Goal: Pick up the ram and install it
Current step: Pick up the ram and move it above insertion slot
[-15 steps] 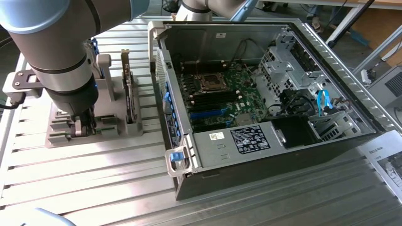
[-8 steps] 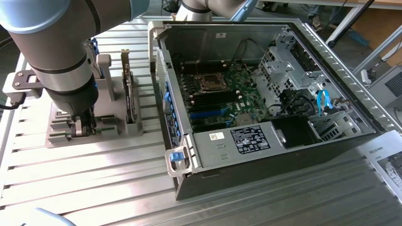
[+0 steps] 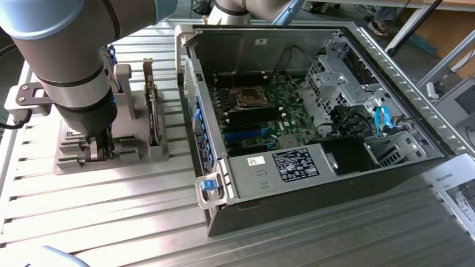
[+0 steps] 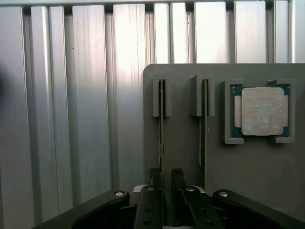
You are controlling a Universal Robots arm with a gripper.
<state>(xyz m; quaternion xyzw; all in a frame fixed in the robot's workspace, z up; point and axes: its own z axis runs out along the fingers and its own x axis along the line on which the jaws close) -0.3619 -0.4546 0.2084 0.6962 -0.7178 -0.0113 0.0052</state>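
Two rams stand on edge in slots of a grey holder [image 4: 181, 157]. Seen from above, each is a thin dark line: one ram [image 4: 162, 124] runs in between my fingers, the other ram [image 4: 204, 124] stands one slot over. My gripper [image 4: 165, 175] is open and low over the holder, with a black fingertip [image 4: 153, 174] on either side of the first ram and a gap on both sides. In the exterior view the gripper [image 3: 99, 151] reaches down into the holder [image 3: 141, 158], left of the open computer case [image 3: 386, 167].
A silver-topped processor chip [image 4: 261, 110] lies in a pocket of the holder beside the rams. An expansion card [image 3: 152, 111] stands upright in the holder. Inside the case the motherboard [image 3: 256, 114] shows long memory slots [image 3: 226, 111]. Everything rests on a ribbed metal table [image 3: 111, 217].
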